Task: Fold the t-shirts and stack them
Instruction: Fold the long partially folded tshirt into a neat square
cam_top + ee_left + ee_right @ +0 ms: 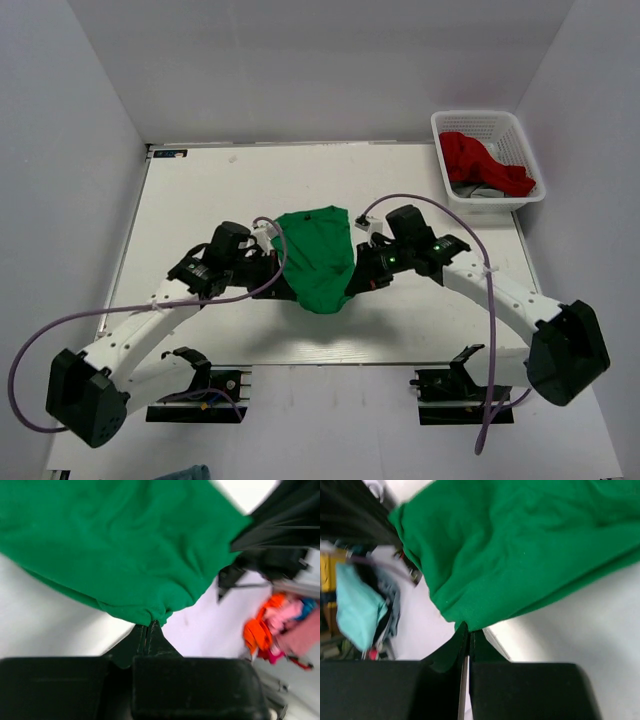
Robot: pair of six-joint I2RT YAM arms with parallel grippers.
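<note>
The green t-shirt [320,255] hangs bunched between both arms above the middle of the table. My left gripper [277,262] is shut on its left edge; in the left wrist view the cloth [115,545] is pinched at the fingertips of the gripper [149,624]. My right gripper [362,268] is shut on the shirt's right edge, and the right wrist view has the green cloth [520,550] caught at the tips of the gripper [470,629]. The red t-shirt [480,162] lies crumpled in the white basket [438,125] at the back right.
The white table [200,200] spreads out under the arms, its near edge by the arm bases. Grey cloth lies under the red shirt in the basket. Coloured clutter [280,625] shows off the table in the left wrist view, and teal cloth [357,605] in the right.
</note>
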